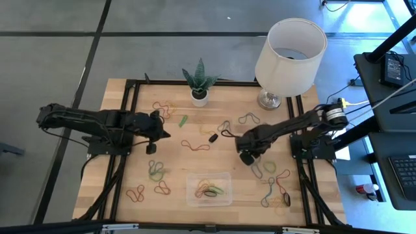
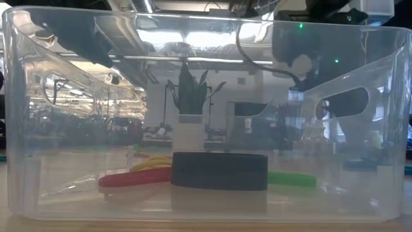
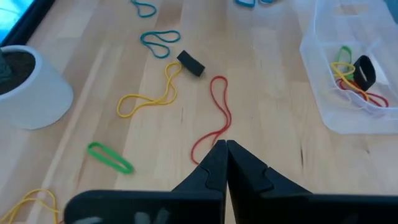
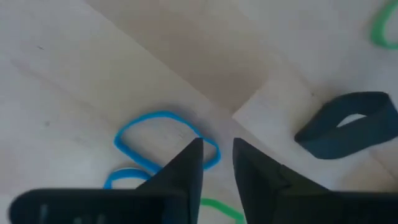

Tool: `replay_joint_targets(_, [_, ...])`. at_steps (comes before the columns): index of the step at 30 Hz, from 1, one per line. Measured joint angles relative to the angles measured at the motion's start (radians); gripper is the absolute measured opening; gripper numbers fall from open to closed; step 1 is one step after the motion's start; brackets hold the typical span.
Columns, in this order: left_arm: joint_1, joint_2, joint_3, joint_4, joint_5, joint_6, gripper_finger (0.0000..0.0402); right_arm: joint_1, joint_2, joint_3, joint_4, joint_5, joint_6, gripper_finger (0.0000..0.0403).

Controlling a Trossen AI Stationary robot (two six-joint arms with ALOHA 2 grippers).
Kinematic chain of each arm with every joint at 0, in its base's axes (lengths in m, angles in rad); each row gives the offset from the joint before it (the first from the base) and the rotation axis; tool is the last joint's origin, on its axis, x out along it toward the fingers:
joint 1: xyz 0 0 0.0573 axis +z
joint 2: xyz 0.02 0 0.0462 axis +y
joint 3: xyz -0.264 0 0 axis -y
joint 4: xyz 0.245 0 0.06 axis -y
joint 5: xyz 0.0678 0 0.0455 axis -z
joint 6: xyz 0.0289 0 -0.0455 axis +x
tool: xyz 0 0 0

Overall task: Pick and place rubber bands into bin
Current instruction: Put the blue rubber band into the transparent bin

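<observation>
Your bin (image 1: 208, 189) sits at the table's (image 1: 130, 175) front edge, centre, with several rubber bands (image 1: 209, 190) in it. More bands are scattered to either side and behind. The plant pot (image 1: 199, 97) stands at the rear centre, the lamp (image 1: 289, 55) to its right.

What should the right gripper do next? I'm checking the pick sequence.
Probably lower and close on the blue rubber band: the right gripper hovers just above it over the table, fingers slightly apart and empty.
</observation>
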Motion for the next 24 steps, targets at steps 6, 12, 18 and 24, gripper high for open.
replay_joint_targets(6, [0.000, 0.000, 0.000, 0.000, 0.005, -0.005, 0.0002, 0.000, 0.004, -0.054, 0.091, -0.005, -0.020, 0.0104])
replay_joint_targets(12, [0.000, 0.000, 0.000, 0.000, 0.005, -0.061, 0.0002, 0.016, 0.003, -0.090, 0.144, -0.005, -0.080, 0.0094])
replay_joint_targets(18, [0.000, 0.000, 0.000, 0.000, 0.006, -0.137, 0.0002, 0.047, -0.002, -0.129, 0.181, 0.008, -0.127, 0.0077])
replay_joint_targets(24, [0.000, 0.001, 0.000, 0.000, -0.003, -0.199, 0.0002, 0.077, -0.001, -0.138, 0.200, 0.029, -0.182, 0.0011])
